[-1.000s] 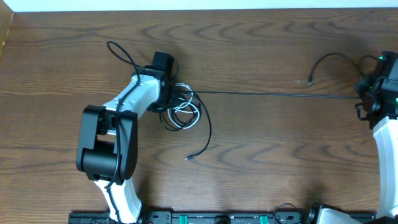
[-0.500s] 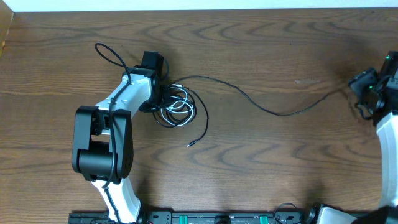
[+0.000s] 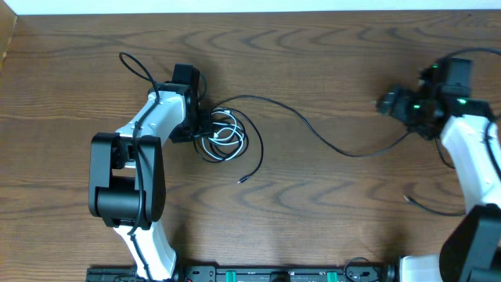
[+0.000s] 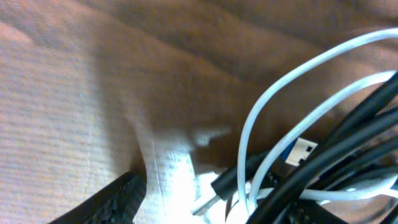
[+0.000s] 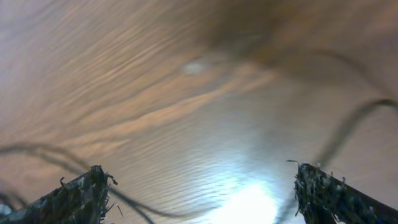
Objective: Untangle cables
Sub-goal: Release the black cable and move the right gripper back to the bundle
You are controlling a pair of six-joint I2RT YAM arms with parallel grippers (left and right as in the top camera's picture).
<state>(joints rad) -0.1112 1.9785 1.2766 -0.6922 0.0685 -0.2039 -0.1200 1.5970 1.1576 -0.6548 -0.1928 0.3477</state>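
Blue plug (image 4: 298, 151) among cables (image 4: 373, 106), left-wrist only

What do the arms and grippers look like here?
Both the left arm and right arm are white shells with black joints. A black cable loops off the left arm; green lights glow at the right wrist. Right fingertips are dark, rough-textured.

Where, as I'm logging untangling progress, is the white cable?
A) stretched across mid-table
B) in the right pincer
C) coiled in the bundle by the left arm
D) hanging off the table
C: the white cable loops among the black cables beside the left pincer.
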